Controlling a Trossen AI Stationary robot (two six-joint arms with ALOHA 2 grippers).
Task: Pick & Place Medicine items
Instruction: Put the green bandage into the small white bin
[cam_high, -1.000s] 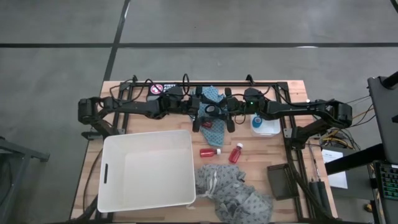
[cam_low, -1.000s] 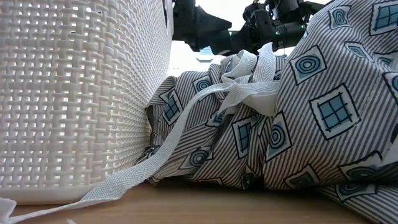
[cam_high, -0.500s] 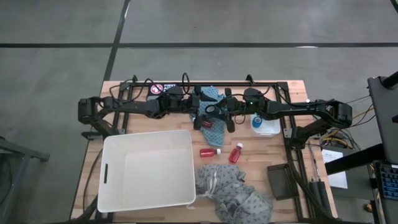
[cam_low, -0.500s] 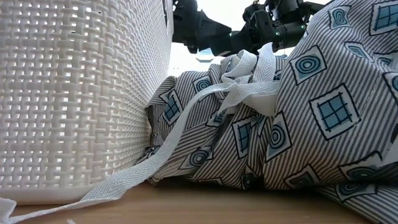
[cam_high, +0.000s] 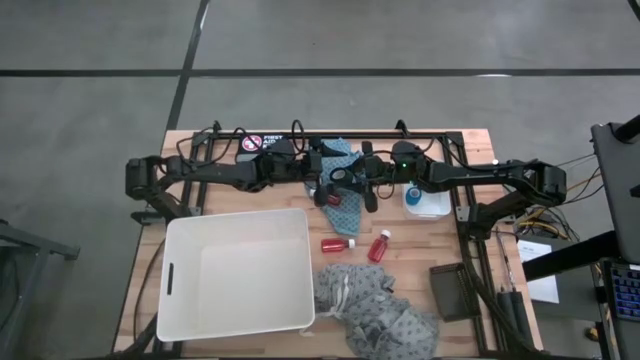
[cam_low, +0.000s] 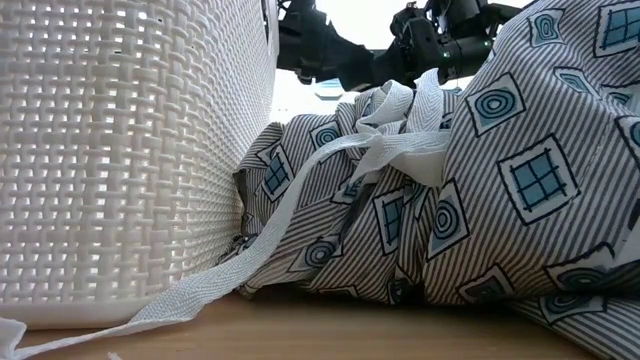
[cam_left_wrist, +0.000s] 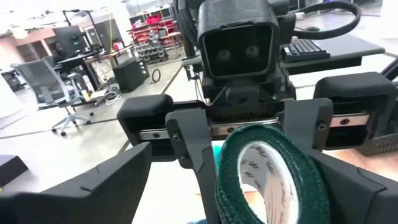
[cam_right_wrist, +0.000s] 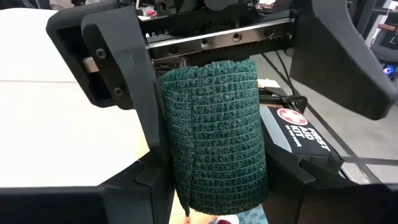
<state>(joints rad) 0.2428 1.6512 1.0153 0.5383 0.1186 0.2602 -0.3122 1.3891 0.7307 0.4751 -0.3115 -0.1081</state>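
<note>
A: Status of teal-green woven bandage roll (cam_right_wrist: 214, 130)?
B: Clamped in right jaws, held over blue patterned cloth (cam_high: 346, 213) at back of surface.
A: Left jaws?
B: Spread wide around same roll, not gripping.

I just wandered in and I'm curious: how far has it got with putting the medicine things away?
Early days. Nothing shows inside the white basket yet. In hand is the green roll, gripped by the right end effector at the back of the table, with the left end effector open around it. Left to do: a red bottle and a second red bottle lie on the table beside the basket.
</note>
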